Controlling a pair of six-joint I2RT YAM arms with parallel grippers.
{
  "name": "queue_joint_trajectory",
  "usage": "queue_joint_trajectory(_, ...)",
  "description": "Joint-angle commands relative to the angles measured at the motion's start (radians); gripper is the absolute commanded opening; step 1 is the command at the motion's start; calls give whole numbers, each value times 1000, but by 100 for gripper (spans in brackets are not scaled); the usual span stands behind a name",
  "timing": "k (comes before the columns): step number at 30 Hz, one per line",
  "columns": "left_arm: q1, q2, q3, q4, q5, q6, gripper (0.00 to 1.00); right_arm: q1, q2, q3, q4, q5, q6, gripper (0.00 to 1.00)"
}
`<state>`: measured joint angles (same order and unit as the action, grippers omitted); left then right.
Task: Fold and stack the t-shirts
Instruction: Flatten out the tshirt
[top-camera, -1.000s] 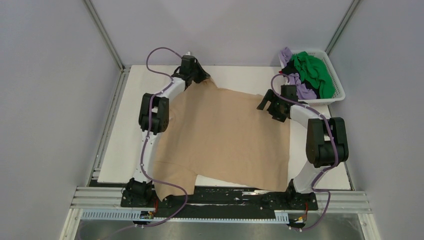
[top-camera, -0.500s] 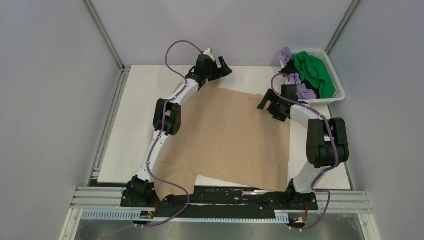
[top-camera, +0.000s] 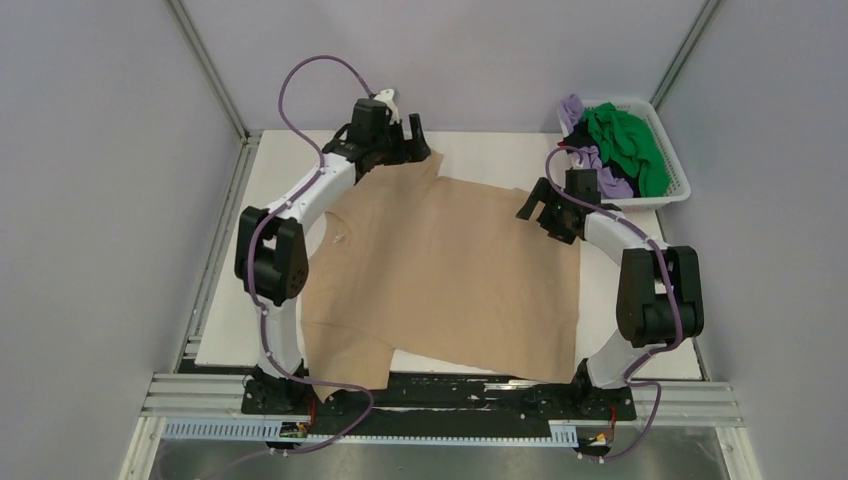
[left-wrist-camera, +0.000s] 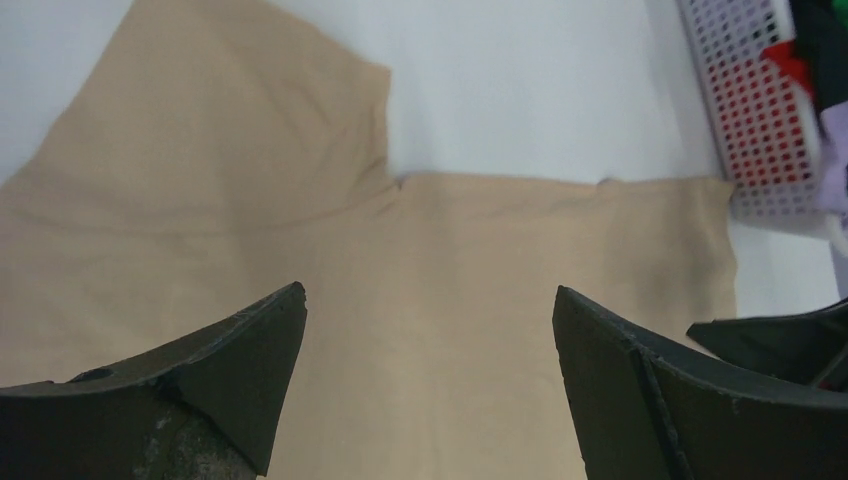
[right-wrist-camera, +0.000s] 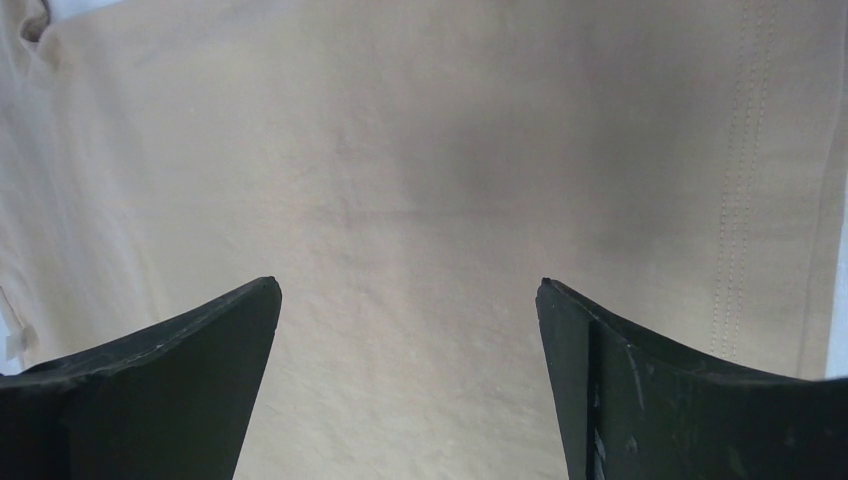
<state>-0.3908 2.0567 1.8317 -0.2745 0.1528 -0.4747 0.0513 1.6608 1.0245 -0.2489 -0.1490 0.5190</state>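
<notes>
A tan t-shirt (top-camera: 450, 270) lies spread flat on the white table (top-camera: 250, 300), its near left sleeve hanging over the front edge. My left gripper (top-camera: 414, 140) hovers open over the shirt's far left sleeve (left-wrist-camera: 230, 130), holding nothing. In the left wrist view the left gripper (left-wrist-camera: 430, 300) has only cloth below its wide gap. My right gripper (top-camera: 541, 221) is open just above the shirt's far right corner. The right wrist view shows the right gripper (right-wrist-camera: 408, 290) over plain tan cloth, with the stitched hem (right-wrist-camera: 735, 180) to its right. More t-shirts, green (top-camera: 625, 140), lilac (top-camera: 611, 184) and black (top-camera: 583, 156), sit heaped in the basket.
A white lattice basket (top-camera: 680, 180) stands at the table's far right corner, and the basket (left-wrist-camera: 765, 110) also shows top right in the left wrist view. Grey walls close in the table on three sides. The arm bases stand on the black rail (top-camera: 450, 395) at the near edge.
The left gripper opened and let go of the shirt's far left sleeve, swung right, then came back left with its elbow out to the left. The sleeve now lies flat. The right arm barely moved.
</notes>
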Motion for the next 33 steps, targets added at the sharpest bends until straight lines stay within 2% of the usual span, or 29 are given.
queue_joint_trajectory(1,18,-100,-211,-108,-52,56,100,6,-44,-34,-42,38,-24,100)
queue_joint_trajectory(3,36,-116,-289,-98,-49,36,100,6,-46,-49,-51,59,-28,100)
queue_joint_trajectory(6,81,-107,-371,-65,27,-18,100,7,-31,-55,-60,68,-28,100)
queue_joint_trajectory(10,141,-22,-404,-11,51,-69,100,9,23,-27,-60,72,-36,100)
queue_joint_trajectory(16,246,80,-355,-31,70,-144,100,10,158,83,-62,61,-48,100)
queue_joint_trajectory(19,275,133,-268,-114,77,-148,100,14,236,155,-64,34,-45,100)
queue_joint_trajectory(24,313,223,-165,-173,72,-173,100,13,368,320,-89,21,-52,100)
queue_joint_trajectory(33,355,350,37,-172,71,-197,100,13,590,646,-134,25,-84,100)
